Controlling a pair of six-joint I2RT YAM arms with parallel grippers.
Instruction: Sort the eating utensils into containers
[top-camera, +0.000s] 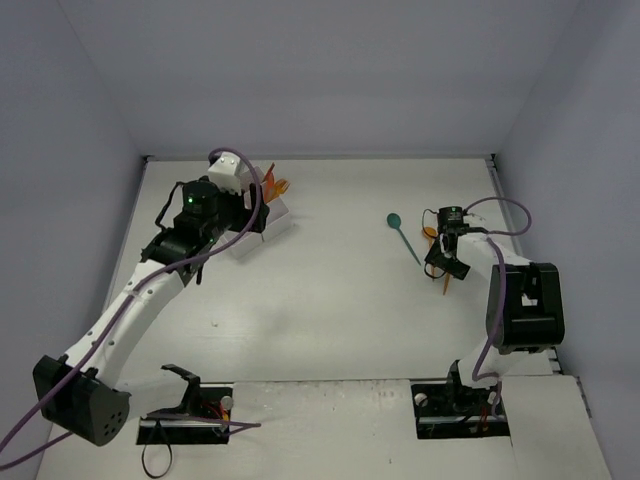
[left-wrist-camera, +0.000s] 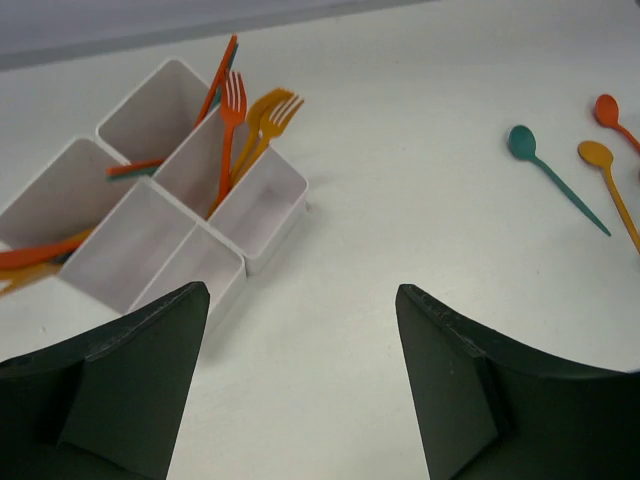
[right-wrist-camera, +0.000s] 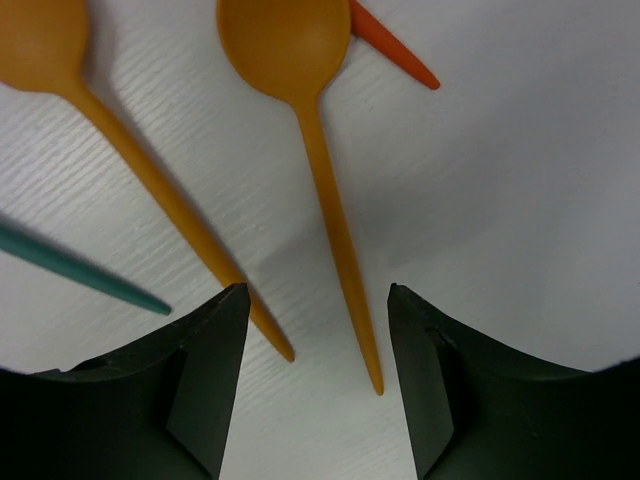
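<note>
The white compartment tray (left-wrist-camera: 262, 222) lies to the upper left in the left wrist view. Orange and red forks (left-wrist-camera: 240, 125) lean in one of its cells, and more orange utensils (left-wrist-camera: 40, 255) stick out of a left cell. My left gripper (left-wrist-camera: 300, 292) hangs open beside the tray, holding nothing. Across the table lie a teal spoon (top-camera: 402, 235), a red spoon (left-wrist-camera: 612, 112) and two orange spoons (right-wrist-camera: 325, 200) (right-wrist-camera: 150, 170). My right gripper (right-wrist-camera: 318, 290) is low over the orange spoons, open, with both handle tips between its fingers but untouched.
In the top view the left arm covers most of the tray (top-camera: 278, 225). A teal handle tip (right-wrist-camera: 85, 270) and a red handle tip (right-wrist-camera: 395, 50) lie close to the right gripper. Grey walls enclose the table on three sides.
</note>
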